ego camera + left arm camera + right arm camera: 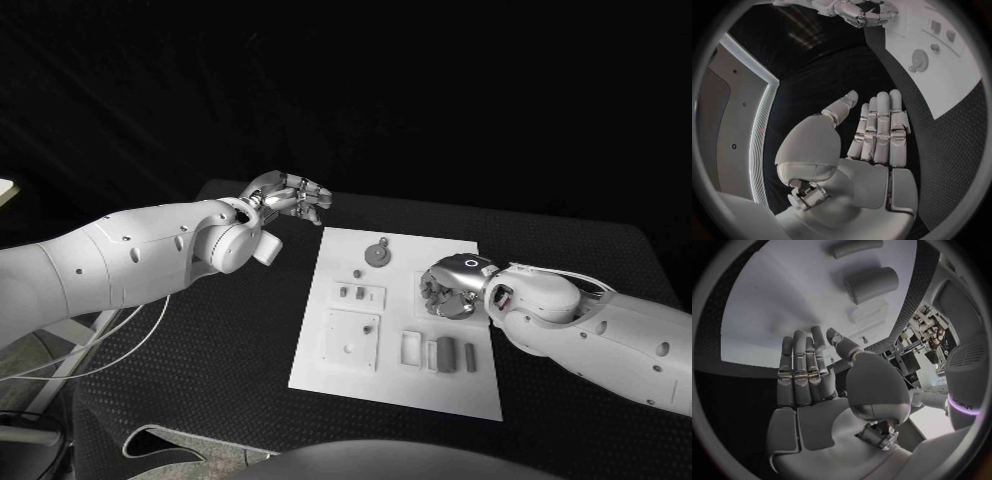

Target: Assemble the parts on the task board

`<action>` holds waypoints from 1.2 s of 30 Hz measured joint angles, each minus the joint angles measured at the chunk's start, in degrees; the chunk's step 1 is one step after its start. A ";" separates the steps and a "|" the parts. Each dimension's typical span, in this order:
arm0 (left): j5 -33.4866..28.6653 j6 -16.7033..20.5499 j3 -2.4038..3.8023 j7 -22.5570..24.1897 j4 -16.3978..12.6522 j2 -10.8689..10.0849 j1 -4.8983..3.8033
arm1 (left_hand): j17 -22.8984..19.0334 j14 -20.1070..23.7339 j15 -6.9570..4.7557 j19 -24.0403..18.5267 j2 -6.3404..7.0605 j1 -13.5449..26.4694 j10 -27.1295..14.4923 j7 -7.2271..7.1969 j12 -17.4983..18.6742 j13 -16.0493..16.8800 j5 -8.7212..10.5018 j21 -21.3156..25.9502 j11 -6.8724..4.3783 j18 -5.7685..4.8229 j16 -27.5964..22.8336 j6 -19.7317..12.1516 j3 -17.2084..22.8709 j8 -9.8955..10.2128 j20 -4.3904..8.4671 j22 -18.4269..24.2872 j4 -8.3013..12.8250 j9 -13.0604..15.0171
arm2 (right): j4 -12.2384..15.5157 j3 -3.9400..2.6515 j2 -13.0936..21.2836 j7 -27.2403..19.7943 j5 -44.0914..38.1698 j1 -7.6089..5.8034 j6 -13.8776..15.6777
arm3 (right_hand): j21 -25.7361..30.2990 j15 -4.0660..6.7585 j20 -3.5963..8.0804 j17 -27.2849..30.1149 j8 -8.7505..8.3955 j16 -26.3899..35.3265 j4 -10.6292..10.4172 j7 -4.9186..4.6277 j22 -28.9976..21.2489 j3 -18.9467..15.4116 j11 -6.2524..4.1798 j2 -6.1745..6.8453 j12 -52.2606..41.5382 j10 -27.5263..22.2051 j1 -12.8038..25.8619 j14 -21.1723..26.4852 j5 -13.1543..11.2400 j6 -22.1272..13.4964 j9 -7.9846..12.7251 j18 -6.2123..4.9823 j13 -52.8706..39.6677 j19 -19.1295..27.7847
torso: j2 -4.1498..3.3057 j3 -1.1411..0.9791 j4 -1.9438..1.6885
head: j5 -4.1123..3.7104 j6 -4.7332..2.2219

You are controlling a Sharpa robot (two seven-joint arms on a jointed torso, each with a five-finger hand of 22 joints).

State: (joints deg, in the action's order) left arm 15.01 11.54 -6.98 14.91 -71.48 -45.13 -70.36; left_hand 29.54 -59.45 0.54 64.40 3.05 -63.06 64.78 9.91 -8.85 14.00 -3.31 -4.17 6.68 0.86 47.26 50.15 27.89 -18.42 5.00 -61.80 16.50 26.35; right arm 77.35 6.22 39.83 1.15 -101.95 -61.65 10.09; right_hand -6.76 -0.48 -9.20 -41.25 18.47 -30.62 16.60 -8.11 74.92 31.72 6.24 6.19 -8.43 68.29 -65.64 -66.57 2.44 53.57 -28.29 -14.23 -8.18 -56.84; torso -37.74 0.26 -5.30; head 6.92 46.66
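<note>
The white task board (392, 388) lies in the middle of the black table. On it are a round grey part (378, 253), small flat pieces (361, 293), a square plate (351, 338) and several grey blocks (446, 353) in a row. My left hand (289, 193) hovers over the table beyond the board's far left corner; the left wrist view shows this hand (879, 130) part open, fingers bent, holding nothing. My right hand (450, 290) is over the board's right edge. In the right wrist view that hand (807, 375) is part closed and empty, above the board (773, 305) near a grey cylinder (872, 284).
Black table surface (216, 330) surrounds the board on all sides. In the left wrist view the board (954, 75) with the round part (918, 60) lies off to one side, and my right hand (861, 11) appears beyond it.
</note>
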 measured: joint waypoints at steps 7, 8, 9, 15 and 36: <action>0.00 -0.03 0.00 0.00 0.02 0.00 0.00 | 0.00 0.00 0.00 0.00 0.00 0.00 0.00 0.00 0.00 0.00 0.00 0.00 0.00 0.00 0.00 0.00 0.00 0.00 0.00 0.00 0.00 0.00 | -0.05 0.04 -0.04 0.11 -0.26 0.07 0.01 | -0.25 0.28 0.39 -0.17 0.22 -0.49 0.00 0.41 0.00 0.00 -0.34 -1.35 -0.38 0.74 -1.32 -0.70 0.00 0.83 0.00 -0.01 -0.14 -0.80 | 0.00 0.02 0.02 | 0.07 0.20; 0.00 -0.03 0.00 0.00 0.02 0.00 0.00 | -0.01 0.00 0.00 0.00 0.00 0.00 0.00 0.00 0.00 0.00 0.00 0.00 0.00 -0.01 0.00 0.00 0.00 0.00 0.00 0.00 0.00 0.00 | -0.07 0.04 -0.05 0.16 -0.35 0.07 0.01 | -0.32 0.45 0.53 -0.23 0.28 -0.68 0.00 0.31 0.00 0.27 -0.42 -1.69 -0.51 0.83 -1.66 -0.89 0.00 1.15 0.00 -0.01 -0.19 -0.94 | 0.00 0.02 0.03 | 0.09 0.21; 0.00 -0.04 0.00 0.00 0.02 0.00 0.00 | 0.03 0.00 0.00 0.00 0.00 0.00 0.00 0.00 0.00 0.00 0.00 0.00 0.00 0.00 0.00 0.00 0.00 0.00 0.00 0.00 0.00 0.00 | -0.10 0.04 -0.06 0.22 -0.44 0.07 0.03 | -0.34 0.49 0.56 -0.31 0.28 -0.89 -0.41 0.47 0.00 2.46 -0.52 -1.76 -0.62 1.36 -2.29 -1.39 0.00 1.62 0.05 0.00 -0.26 -1.66 | 0.00 0.01 0.04 | 0.10 0.24; 0.00 -0.07 0.00 -0.01 0.02 0.00 0.00 | 0.05 0.00 0.00 0.00 0.00 0.00 0.00 0.00 0.00 0.01 0.00 0.00 0.00 0.00 0.00 0.00 0.00 0.00 0.00 0.00 0.00 0.00 | -0.23 0.04 -0.13 0.62 -1.09 0.08 0.21 | -0.96 0.91 1.01 -0.74 0.26 -2.10 -0.31 0.74 0.00 6.97 -1.04 -1.66 -0.90 2.27 -2.39 -2.32 0.00 2.38 0.24 0.00 -0.52 -2.85 | 0.00 0.00 0.04 | 0.16 0.35; 0.00 -0.14 -0.01 -0.03 0.11 0.07 0.00 | 0.10 0.00 0.00 0.00 0.00 0.00 0.00 0.00 0.00 -0.04 0.00 0.00 -0.01 0.00 -0.06 0.00 0.00 0.00 0.00 0.05 0.00 -0.04 | 1.99 -0.08 0.71 1.27 -2.10 0.12 2.94 | -2.80 1.91 1.95 -1.65 1.06 -4.64 -0.01 1.22 -0.01 8.08 -2.25 -2.43 -1.72 4.51 -2.25 -4.19 0.16 4.11 -0.71 0.00 -1.84 -5.42 | 0.03 0.01 0.03 | 0.31 0.46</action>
State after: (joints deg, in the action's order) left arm 15.01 11.39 -6.99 14.88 -71.37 -45.06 -70.36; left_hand 29.63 -59.45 0.54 64.39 3.05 -63.06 64.78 9.91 -8.85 13.96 -3.31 -4.17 6.67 0.85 47.19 50.15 27.89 -18.42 4.99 -61.76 16.50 26.30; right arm 79.33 6.14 40.54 2.42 -104.05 -61.54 13.02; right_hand -9.55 1.42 -7.26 -42.90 19.53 -35.26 16.59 -6.88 74.90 39.80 4.00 3.76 -10.15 72.81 -67.89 -70.76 2.60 57.68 -29.00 -14.22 -10.02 -62.27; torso -37.71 0.27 -5.27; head 7.23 47.12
